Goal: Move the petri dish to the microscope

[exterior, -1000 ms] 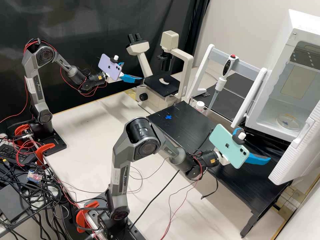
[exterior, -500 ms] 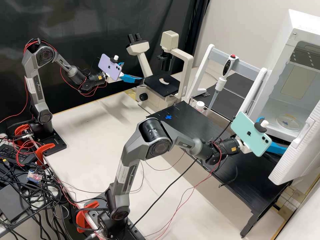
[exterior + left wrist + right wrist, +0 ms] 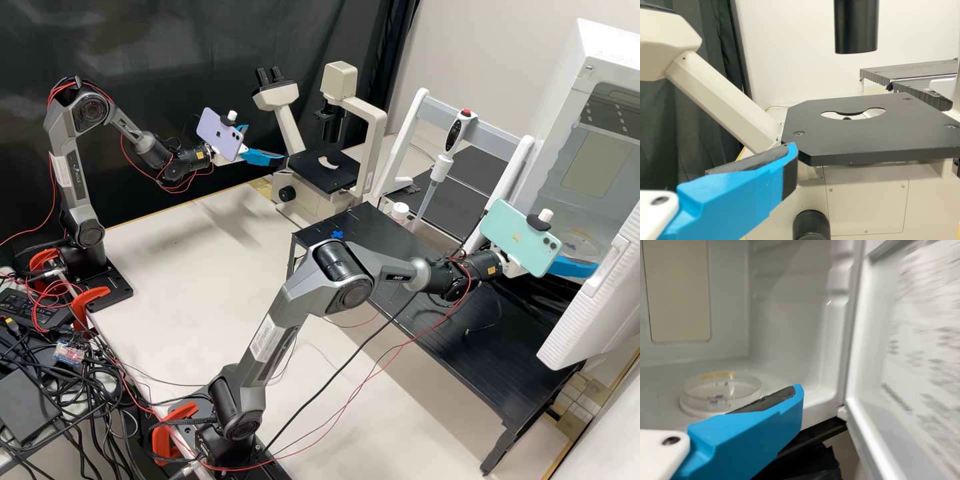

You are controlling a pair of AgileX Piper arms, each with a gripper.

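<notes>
Advancing since the earlier frame, the right claw (image 3: 585, 267) nears the petri dish (image 3: 715, 396), its fingers seemingly apart.

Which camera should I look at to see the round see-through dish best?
The right wrist view: the petri dish looks big there, with its clear side and yellowish mark showing. The high view shows it smaller, inside the white box.

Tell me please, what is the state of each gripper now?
Left gripper: open, holding nothing.
Right gripper: open, not holding the petri dish.
</notes>
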